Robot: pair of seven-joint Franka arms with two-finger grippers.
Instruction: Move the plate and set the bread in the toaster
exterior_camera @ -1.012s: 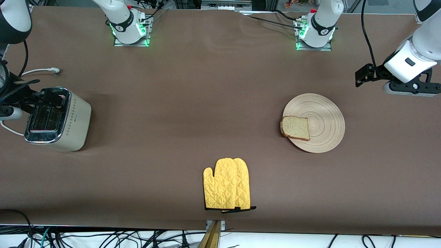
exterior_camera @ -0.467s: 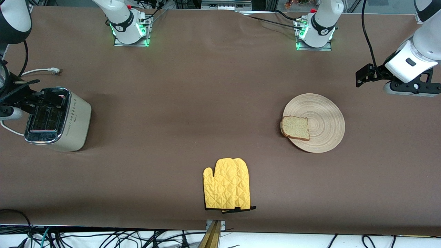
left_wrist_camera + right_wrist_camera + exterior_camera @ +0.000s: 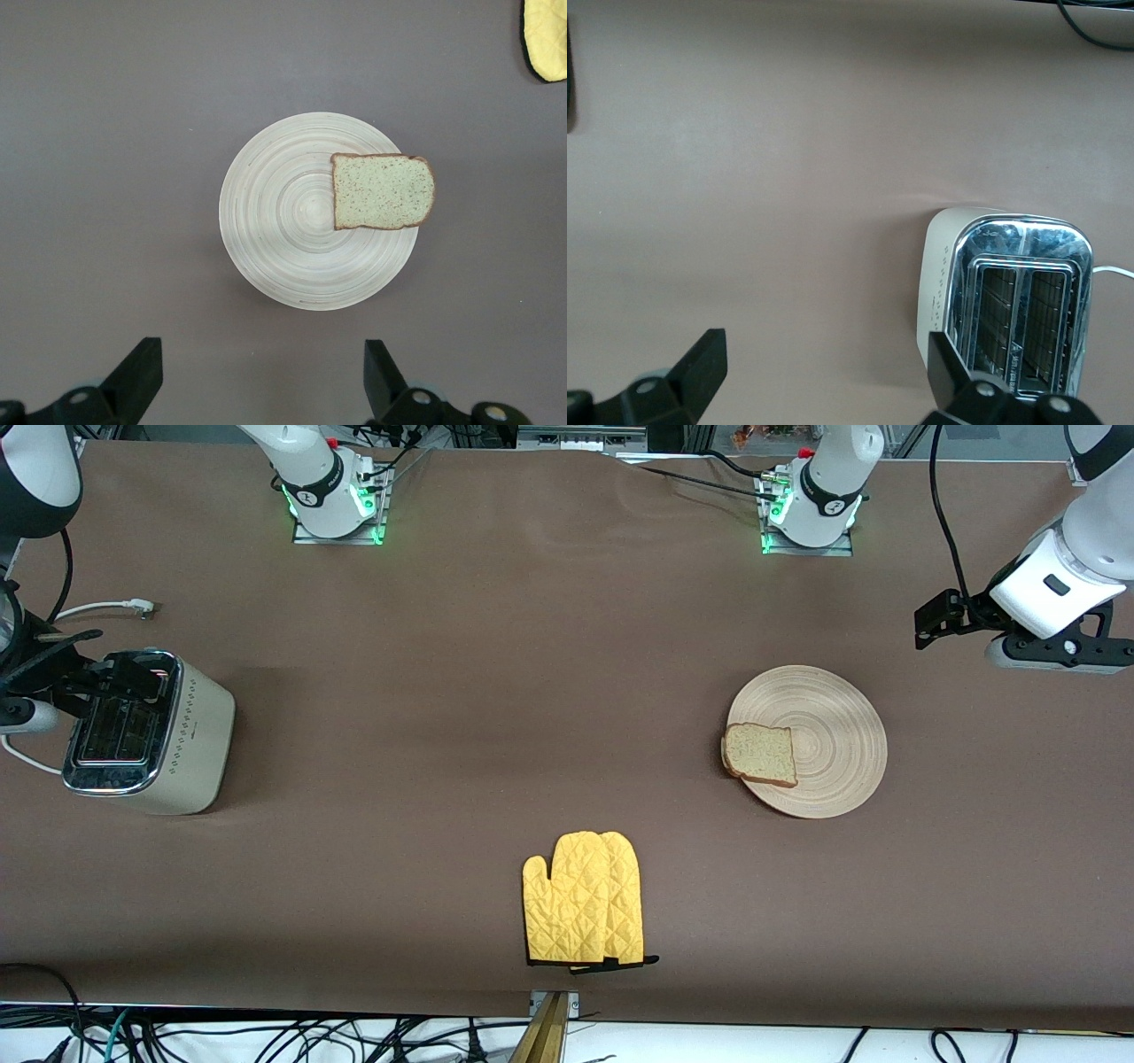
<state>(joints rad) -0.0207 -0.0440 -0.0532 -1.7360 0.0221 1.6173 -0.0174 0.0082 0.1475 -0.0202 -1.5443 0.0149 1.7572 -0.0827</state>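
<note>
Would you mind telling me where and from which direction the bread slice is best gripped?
Grip the bread by its crust edge that overhangs the plate rim, toward the right arm's end of the table. The slice lies flat, so only that overhang probably lets a finger slip underneath.

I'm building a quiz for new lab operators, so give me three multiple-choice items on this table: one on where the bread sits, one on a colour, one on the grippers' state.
1. The bread lies:
A. in the toaster
B. on the plate's edge, overhanging the rim
C. on the mitt

2. The oven mitt is:
A. yellow
B. red
C. blue

3. The left gripper and right gripper are:
A. both open, empty
B. both shut
C. one holding bread

Key: 1 B, the slice pokes past the plate; the toaster slots are empty. 2 A, its quilted cloth is yellow. 3 A, the fingers stand apart with nothing between.
</note>
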